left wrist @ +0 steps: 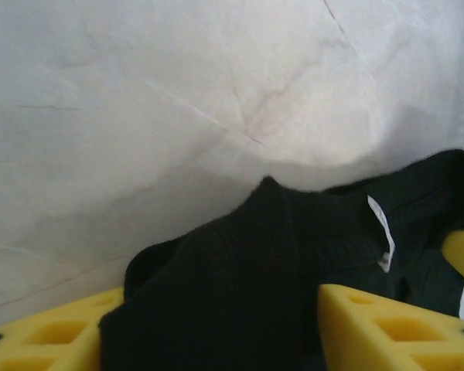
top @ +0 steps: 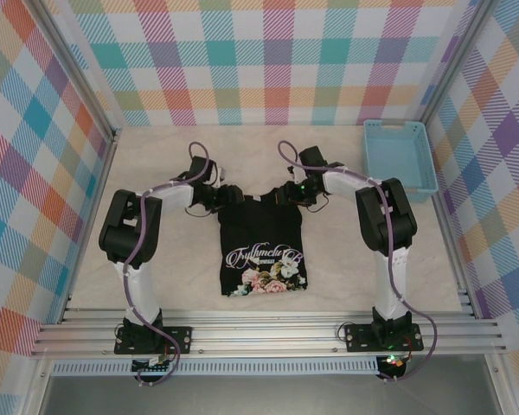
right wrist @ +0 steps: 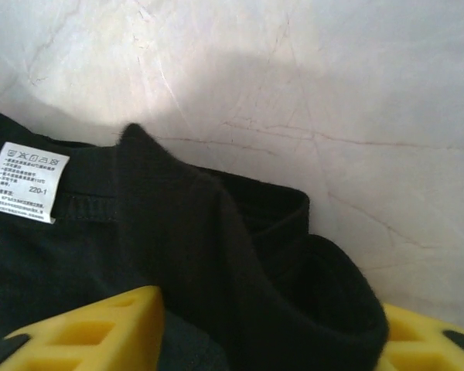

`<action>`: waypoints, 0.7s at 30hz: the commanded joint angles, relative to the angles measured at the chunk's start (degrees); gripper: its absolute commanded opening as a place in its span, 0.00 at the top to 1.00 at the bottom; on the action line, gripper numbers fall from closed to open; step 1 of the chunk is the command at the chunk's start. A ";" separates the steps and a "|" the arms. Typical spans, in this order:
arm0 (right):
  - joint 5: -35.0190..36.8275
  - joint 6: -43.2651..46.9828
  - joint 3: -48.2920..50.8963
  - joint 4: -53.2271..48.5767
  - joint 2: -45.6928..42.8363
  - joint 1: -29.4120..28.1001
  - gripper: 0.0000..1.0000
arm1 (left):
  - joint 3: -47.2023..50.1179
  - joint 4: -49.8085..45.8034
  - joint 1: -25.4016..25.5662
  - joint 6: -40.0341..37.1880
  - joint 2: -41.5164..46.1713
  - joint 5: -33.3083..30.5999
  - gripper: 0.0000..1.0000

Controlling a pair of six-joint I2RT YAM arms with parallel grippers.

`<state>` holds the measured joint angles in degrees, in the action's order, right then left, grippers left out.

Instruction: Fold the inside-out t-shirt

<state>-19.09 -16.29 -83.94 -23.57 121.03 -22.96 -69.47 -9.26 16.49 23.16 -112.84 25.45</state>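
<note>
The t-shirt (top: 262,246) lies flat at the middle of the table. It is black, with pale lettering and a flower print facing up near its front hem. My left gripper (top: 227,197) is at its far left corner and my right gripper (top: 287,194) at its far right corner. In the left wrist view, bunched black cloth (left wrist: 240,270) fills the gap between the yellow fingers (left wrist: 46,336), and the gripper (left wrist: 209,328) is closing on it. In the right wrist view, a raised fold (right wrist: 216,255) runs between the fingers (right wrist: 85,332) of that gripper (right wrist: 271,336). A white care label (right wrist: 27,182) shows by the collar seam.
A light-blue basket (top: 400,156) stands at the back right corner against the checked wall. Pale marbled table surface (top: 156,164) surrounds the shirt. Metal frame rails run along the front edge (top: 259,333), where both arm bases stand.
</note>
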 commanded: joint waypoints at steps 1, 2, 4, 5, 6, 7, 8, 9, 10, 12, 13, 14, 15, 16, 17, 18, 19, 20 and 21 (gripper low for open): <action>-3.50 -1.36 1.49 0.44 0.12 -0.77 0.57 | 1.36 1.52 1.70 0.43 -1.72 4.44 0.50; -3.34 -1.46 1.46 0.65 0.24 -0.77 0.60 | 1.27 1.56 1.70 0.32 -1.94 4.25 0.53; -2.77 -1.46 1.12 1.20 0.61 -0.78 0.67 | 0.62 1.22 1.66 -0.11 -2.37 3.41 0.61; -2.43 -1.46 0.64 1.46 0.82 -0.77 0.71 | 0.07 0.88 1.61 -0.61 -2.51 2.98 0.66; -2.20 -1.20 0.15 1.80 0.96 -0.77 0.76 | -0.81 0.52 1.61 -1.21 -2.68 2.55 0.70; -2.00 -1.04 -0.39 2.30 1.11 -0.68 0.80 | -1.51 0.09 1.54 -1.73 -2.71 1.79 0.74; -1.85 -0.77 -1.10 2.74 1.26 -0.55 0.86 | -2.25 -0.27 1.49 -2.28 -2.66 1.22 0.80; -1.90 -0.39 -1.99 3.13 1.27 -0.35 0.91 | -3.00 -0.28 1.31 -2.69 -2.66 1.03 0.87; -2.16 -0.17 -2.76 3.64 1.23 -0.17 0.95 | -3.81 -0.24 1.11 -2.93 -2.65 0.94 0.93; -3.24 0.33 -4.94 4.48 0.73 0.52 1.00 | -6.13 -0.49 0.52 -3.43 -2.33 0.98 1.00; -3.61 0.55 -6.09 4.62 0.33 0.84 1.00 | -7.37 -0.65 0.18 -3.48 -1.94 1.11 1.00; -3.82 0.74 -7.62 4.72 -0.22 1.19 1.00 | -9.09 -0.81 -0.13 -3.58 -1.33 1.37 1.00; -4.18 1.08 -9.18 4.87 -0.95 1.55 1.00 | -10.90 -1.00 -0.44 -3.57 -0.57 1.35 1.00; -4.39 1.25 -10.92 4.93 -1.76 1.88 1.00 | -13.16 -1.35 -0.65 -3.75 0.30 1.60 1.00; -4.66 1.46 -12.48 4.87 -2.46 2.25 1.00 | -15.23 -1.98 -0.76 -3.91 0.91 1.49 1.00; -4.84 1.84 -14.54 4.72 -3.40 2.54 1.00 | -17.91 -2.92 -0.89 -4.34 1.58 1.49 1.00; -4.85 2.42 -16.61 4.54 -4.46 2.82 1.00 | -20.71 -3.81 -0.93 -4.65 2.29 1.44 1.00; -4.89 3.06 -18.15 4.49 -5.40 2.96 1.00 | -22.74 -4.45 -0.93 -4.92 3.04 1.36 1.00; -4.97 3.81 -19.66 4.78 -6.77 3.00 1.00 | -25.12 -4.90 -1.02 -5.20 4.04 1.40 1.00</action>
<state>-21.76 -15.31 -98.94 -21.74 120.51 -20.58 -88.47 -12.86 16.08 19.97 -114.63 26.04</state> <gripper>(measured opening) 0.070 0.116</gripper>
